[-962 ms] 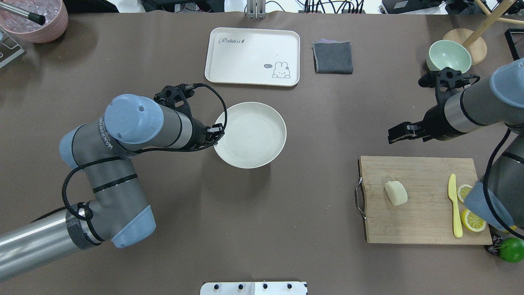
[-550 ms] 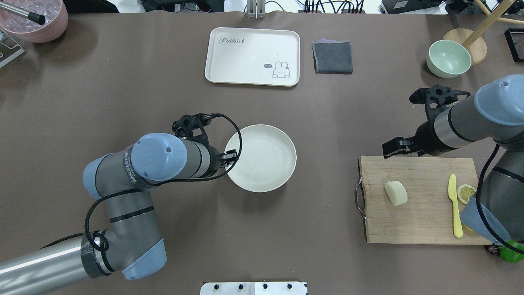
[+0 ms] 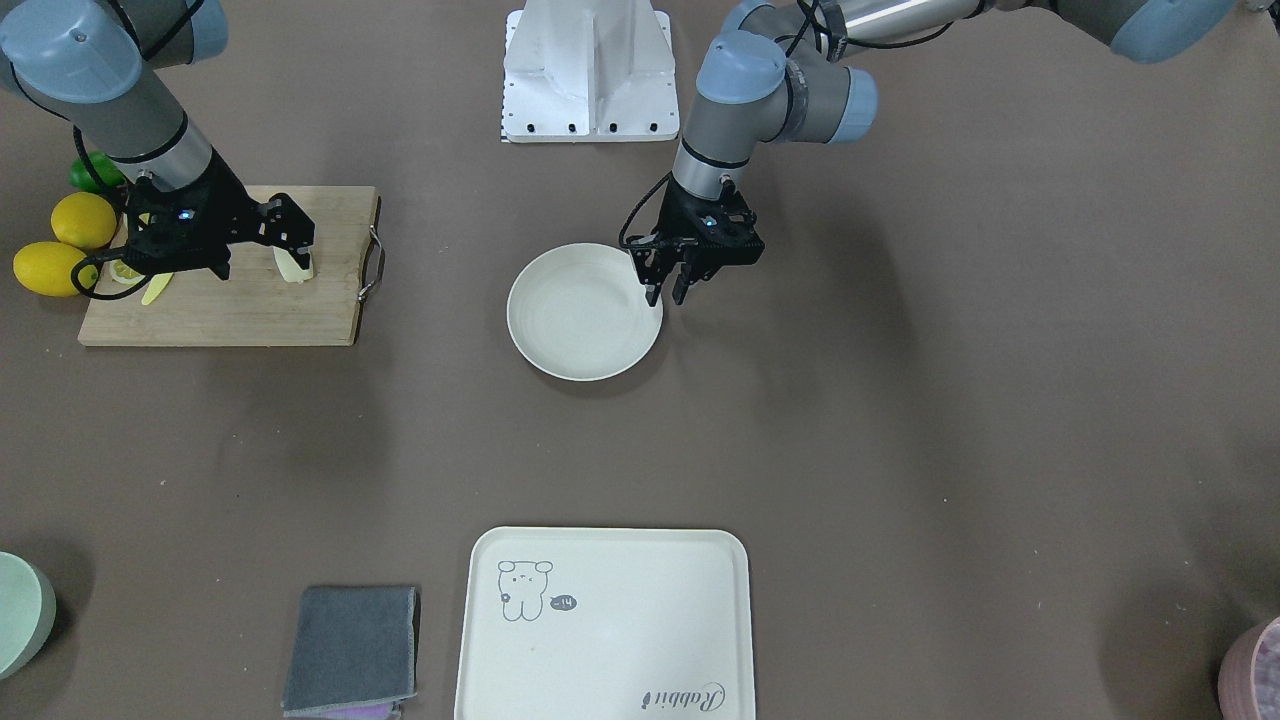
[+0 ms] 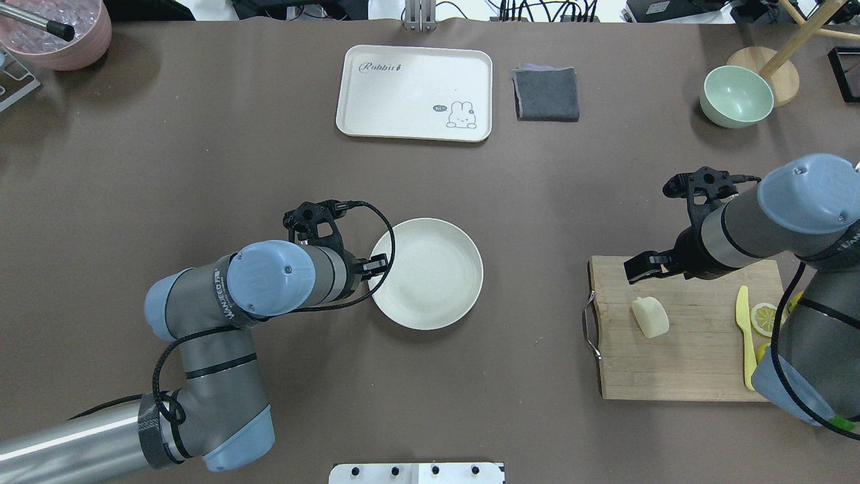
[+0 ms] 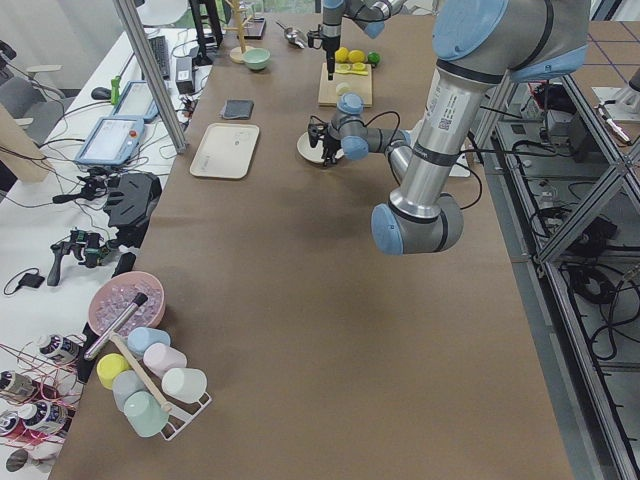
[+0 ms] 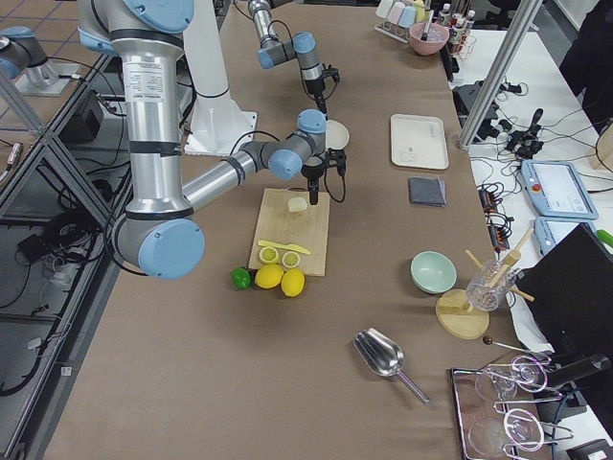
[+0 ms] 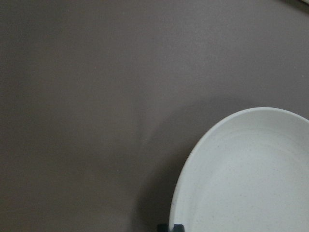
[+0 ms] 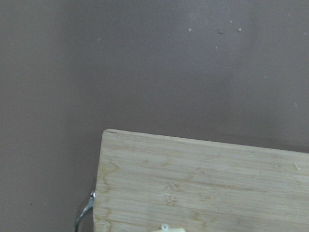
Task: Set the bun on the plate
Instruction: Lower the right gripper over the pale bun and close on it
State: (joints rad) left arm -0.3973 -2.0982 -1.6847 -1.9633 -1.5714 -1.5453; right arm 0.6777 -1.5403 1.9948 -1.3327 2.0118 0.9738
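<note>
The bun (image 4: 650, 316) is a pale cream block lying on the wooden cutting board (image 4: 692, 356), near its left end; it also shows as the bun (image 3: 296, 265) in the front-facing view. My right gripper (image 4: 637, 267) hovers open over the board's far left corner, just beyond the bun and apart from it. The round off-white plate (image 4: 437, 279) sits mid-table with nothing on it. My left gripper (image 3: 667, 293) is opening at the plate's rim, one finger inside and one outside. In the left wrist view the plate (image 7: 251, 183) fills the lower right.
A yellow knife (image 4: 746, 336) and a lemon slice (image 4: 764, 318) lie at the board's right end, whole lemons (image 3: 82, 218) beside it. At the far side are the rabbit tray (image 4: 414, 93), a grey cloth (image 4: 546, 93), a green bowl (image 4: 736, 96) and a pink bowl (image 4: 60, 33).
My left gripper has drawn the plate toward the robot and a little to the right. My right gripper has come nearer, from beside the green bowl to the board's far corner.
</note>
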